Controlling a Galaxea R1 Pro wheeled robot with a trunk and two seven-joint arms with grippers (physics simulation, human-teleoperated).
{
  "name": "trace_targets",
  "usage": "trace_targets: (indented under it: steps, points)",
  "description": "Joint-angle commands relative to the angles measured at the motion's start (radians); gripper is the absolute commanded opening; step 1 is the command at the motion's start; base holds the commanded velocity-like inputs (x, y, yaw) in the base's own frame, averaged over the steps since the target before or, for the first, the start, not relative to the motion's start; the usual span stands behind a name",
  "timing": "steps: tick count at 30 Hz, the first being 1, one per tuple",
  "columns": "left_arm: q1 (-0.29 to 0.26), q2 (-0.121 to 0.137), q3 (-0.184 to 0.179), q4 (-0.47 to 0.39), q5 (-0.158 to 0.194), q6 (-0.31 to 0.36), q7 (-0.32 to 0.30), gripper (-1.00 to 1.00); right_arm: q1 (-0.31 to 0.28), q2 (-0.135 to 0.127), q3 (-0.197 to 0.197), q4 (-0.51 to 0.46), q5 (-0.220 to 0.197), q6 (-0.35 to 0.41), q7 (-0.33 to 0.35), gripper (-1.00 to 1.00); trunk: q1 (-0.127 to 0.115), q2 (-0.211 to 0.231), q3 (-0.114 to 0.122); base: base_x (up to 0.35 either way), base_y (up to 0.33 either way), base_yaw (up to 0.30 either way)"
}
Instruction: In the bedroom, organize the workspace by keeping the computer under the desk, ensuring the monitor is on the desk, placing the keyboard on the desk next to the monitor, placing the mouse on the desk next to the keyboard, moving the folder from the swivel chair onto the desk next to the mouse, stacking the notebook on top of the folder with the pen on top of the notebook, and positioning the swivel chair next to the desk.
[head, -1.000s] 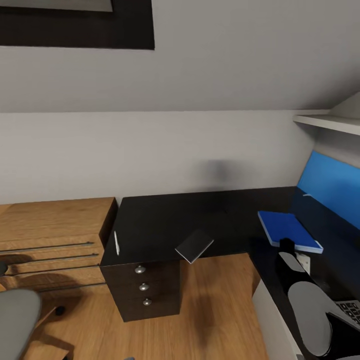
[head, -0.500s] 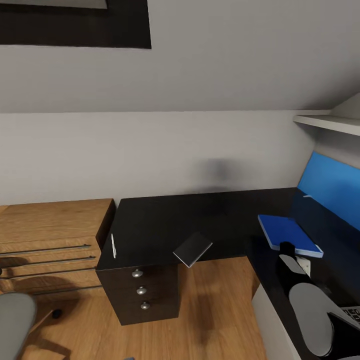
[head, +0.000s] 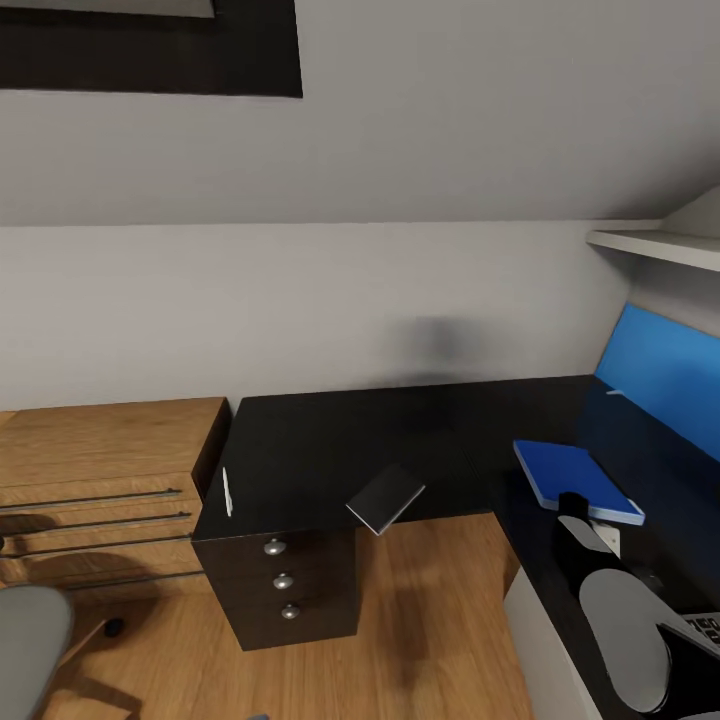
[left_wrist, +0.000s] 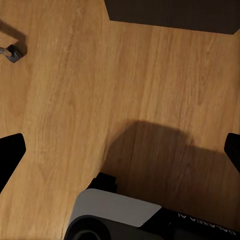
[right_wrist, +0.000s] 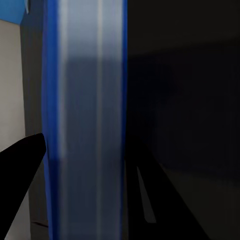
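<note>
Right gripper (head: 578, 505) pinches the blue folder (head: 575, 480) at its near edge — folder held just above the black tabletop (head: 330, 440). Left jaws spread above wood floor (left_wrist: 75, 90). Notebook (head: 386, 497) overhangs the tabletop's front edge; pen (head: 227, 491) lies near its left end.

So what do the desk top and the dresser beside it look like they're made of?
The desk looks like glossy black laminate or lacquered board: it faintly mirrors the wall and the blue folder. The dresser looks like light matt wood or veneer, with visible grain. Both are renders, so this is by look only.
</note>
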Motion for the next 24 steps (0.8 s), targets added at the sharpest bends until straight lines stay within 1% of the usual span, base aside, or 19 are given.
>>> trace_targets:
  steps: [1, 18, 19, 24]
  points:
    - [-0.001, 0.001, -0.008, 0.0, 0.01, -0.006, 0.006, 1.0, -0.001, 0.0, 0.002, -0.001, -0.008, -0.003, -0.002, -1.0, 0.0, -0.001, -0.001, 0.0, 0.0, 0.0]
    - [-0.001, 0.001, -0.008, 0.0, 0.009, -0.006, 0.006, 1.0, -0.001, -0.001, 0.001, -0.001, -0.01, 0.0, -0.002, -1.0, 0.0, -0.001, -0.001, 0.0, 0.0, 0.0]
    - [-0.001, 0.001, -0.008, 0.0, 0.009, -0.006, 0.006, 1.0, -0.001, -0.001, 0.001, -0.002, -0.01, 0.0, -0.002, 1.0, 0.0, -0.001, -0.001, 0.0, 0.0, 0.0]
    - [-0.001, 0.001, -0.008, 0.0, 0.009, -0.006, 0.006, 1.0, -0.001, -0.001, 0.002, -0.002, -0.01, 0.001, -0.002, 1.0, 0.0, -0.001, -0.001, 0.0, 0.0, 0.0]
